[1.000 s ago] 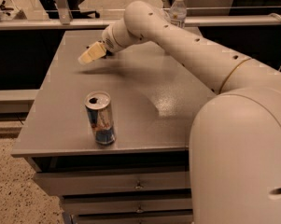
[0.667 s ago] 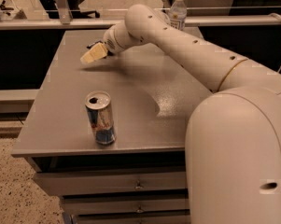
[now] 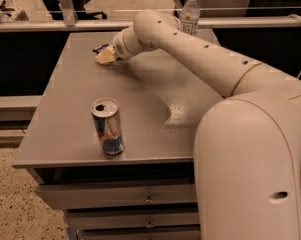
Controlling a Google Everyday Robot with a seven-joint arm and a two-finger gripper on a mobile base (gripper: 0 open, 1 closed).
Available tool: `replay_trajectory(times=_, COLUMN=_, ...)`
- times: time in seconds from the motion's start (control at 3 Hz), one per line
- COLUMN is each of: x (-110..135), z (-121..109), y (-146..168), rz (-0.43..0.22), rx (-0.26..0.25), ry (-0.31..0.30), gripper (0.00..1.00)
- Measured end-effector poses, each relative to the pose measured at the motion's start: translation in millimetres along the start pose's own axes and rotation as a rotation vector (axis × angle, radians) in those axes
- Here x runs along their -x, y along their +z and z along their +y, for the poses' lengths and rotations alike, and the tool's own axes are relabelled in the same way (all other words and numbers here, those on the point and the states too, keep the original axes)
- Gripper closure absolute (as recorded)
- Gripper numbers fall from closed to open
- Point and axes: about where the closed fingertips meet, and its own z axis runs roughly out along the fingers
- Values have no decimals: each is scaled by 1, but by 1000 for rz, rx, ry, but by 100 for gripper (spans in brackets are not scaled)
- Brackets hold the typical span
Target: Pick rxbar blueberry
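The rxbar blueberry (image 3: 100, 48) shows only as a small dark sliver lying on the grey table (image 3: 140, 114) at its far left; most of it is hidden behind the gripper. My gripper (image 3: 106, 57), with its cream-coloured tip, is low over the table, right beside and partly in front of the bar. The arm (image 3: 190, 49) reaches to it from the lower right across the table.
A silver-blue drink can (image 3: 107, 126) stands upright near the table's front left edge. A clear white-capped bottle (image 3: 190, 14) stands at the far edge behind the arm. Drawers (image 3: 140, 199) sit under the tabletop. A rail (image 3: 50, 26) runs behind the table.
The gripper has shifted slightly right and farther back on the table, and a dark edge of the bar now shows beside it. The can and bottle have not moved.
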Motion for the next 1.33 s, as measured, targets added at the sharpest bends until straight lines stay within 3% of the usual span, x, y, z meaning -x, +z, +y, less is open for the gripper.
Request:
replay_trajectory(times=0.67, x=17, z=1, y=-14, rz=-49, rx=10, ry=-17, gripper=98)
replay_trajectory(times=1.33, x=39, z=34, y=-76, rz=-150, rx=142, ry=-85, gripper=100)
